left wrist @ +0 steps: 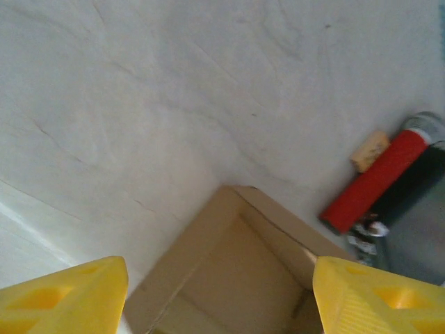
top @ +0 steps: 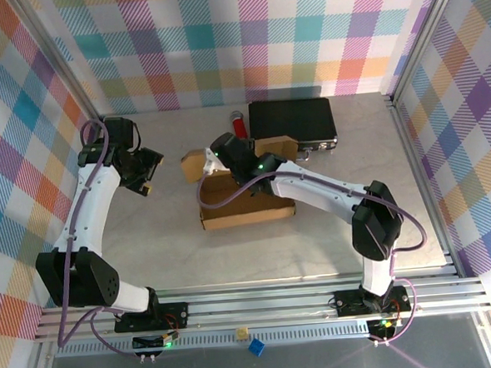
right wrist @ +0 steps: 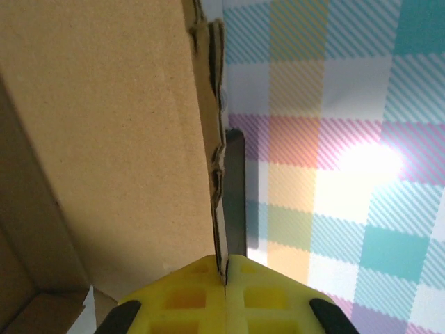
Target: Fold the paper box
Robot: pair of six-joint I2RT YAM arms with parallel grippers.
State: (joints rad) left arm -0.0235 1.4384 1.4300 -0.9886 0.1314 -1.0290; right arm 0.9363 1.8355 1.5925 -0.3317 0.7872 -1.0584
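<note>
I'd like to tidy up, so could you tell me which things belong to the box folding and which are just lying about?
Job: cardboard box; right hand, shut on it; left hand, open.
Lying about: black case; red tube; small tan piece.

We see bright, even light; glare whitens the pastel checked wall [right wrist: 368, 163], and the red cylindrical tube [left wrist: 375, 181] blurs.
</note>
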